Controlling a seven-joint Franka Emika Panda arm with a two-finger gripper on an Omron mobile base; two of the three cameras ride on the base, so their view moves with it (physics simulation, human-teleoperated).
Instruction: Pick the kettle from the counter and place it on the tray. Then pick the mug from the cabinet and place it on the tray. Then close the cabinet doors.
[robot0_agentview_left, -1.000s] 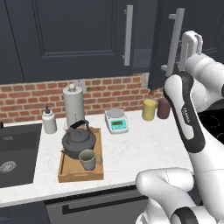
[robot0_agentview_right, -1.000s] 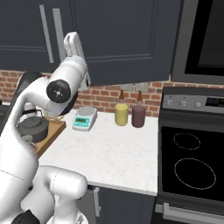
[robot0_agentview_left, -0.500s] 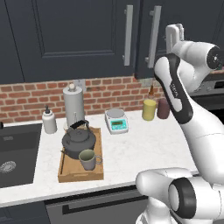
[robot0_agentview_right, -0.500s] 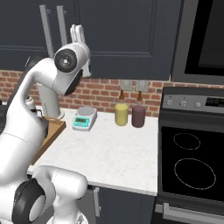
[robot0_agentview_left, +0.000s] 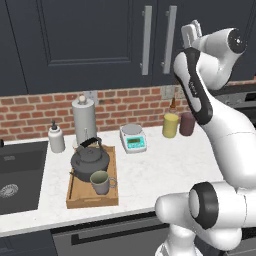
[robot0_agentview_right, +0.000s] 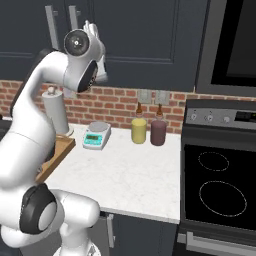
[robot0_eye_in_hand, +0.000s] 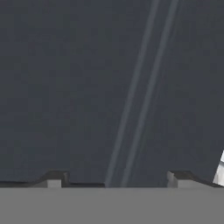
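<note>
Kettle (robot0_agentview_left: 89, 159) and mug (robot0_agentview_left: 100, 182) on tray (robot0_agentview_left: 76, 199); cabinet doors (robot0_agentview_left: 90, 45) shut.
Gripper (robot0_eye_in_hand: 114, 178) up against the right door panel, fingertips (robot0_eye_in_hand: 54, 179) spread apart, nothing between them. Mug at 5 o'clock of the kettle, touching or just beside it. Tray on the counter (robot0_agentview_left: 165, 165), at 7 o'clock of the scale (robot0_agentview_left: 133, 138).

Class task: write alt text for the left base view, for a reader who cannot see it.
A dark kettle and a grey-green mug sit in a wooden tray on a white counter. The gripper is raised against closed navy cabinet doors.
</note>
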